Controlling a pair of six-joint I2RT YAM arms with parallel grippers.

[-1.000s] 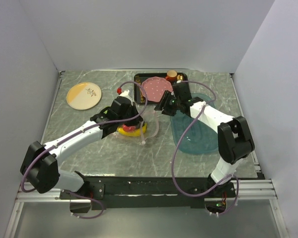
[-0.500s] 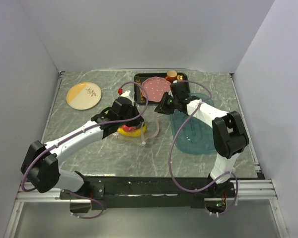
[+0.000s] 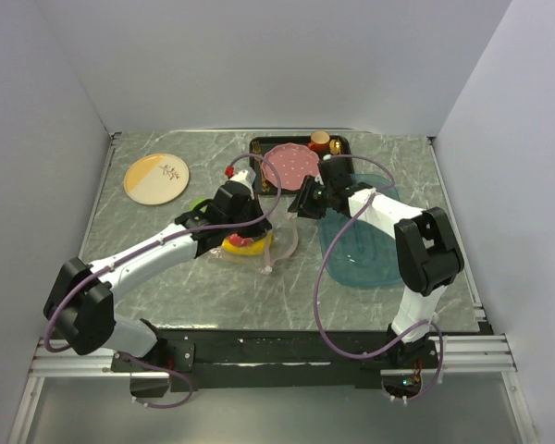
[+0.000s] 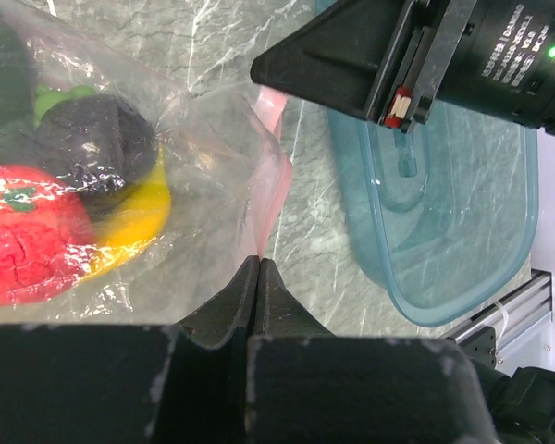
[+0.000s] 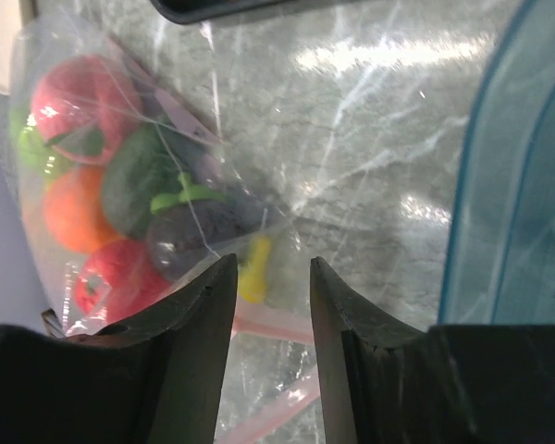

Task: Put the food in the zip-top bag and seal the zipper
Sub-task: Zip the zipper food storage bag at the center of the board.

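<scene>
Broadly, a grey veined marble table point(image 3: 213, 296) sits between plain pale walls point(image 3: 259, 65). On its right lies a translucent blue oval tray point(image 3: 375, 264). Left of that, mid-table, rests the crinkly clear bag point(image 4: 194, 139), with glossy plastic food point(image 4: 37, 231) bunched inside: red, yellow, orange, green, dark. The left gripper point(image 4: 259, 266) is pinched tight on its pink zipper point(image 4: 276, 171). The right gripper point(image 5: 270, 277) is parted, holding nothing, over the bag's mouth end.
</scene>
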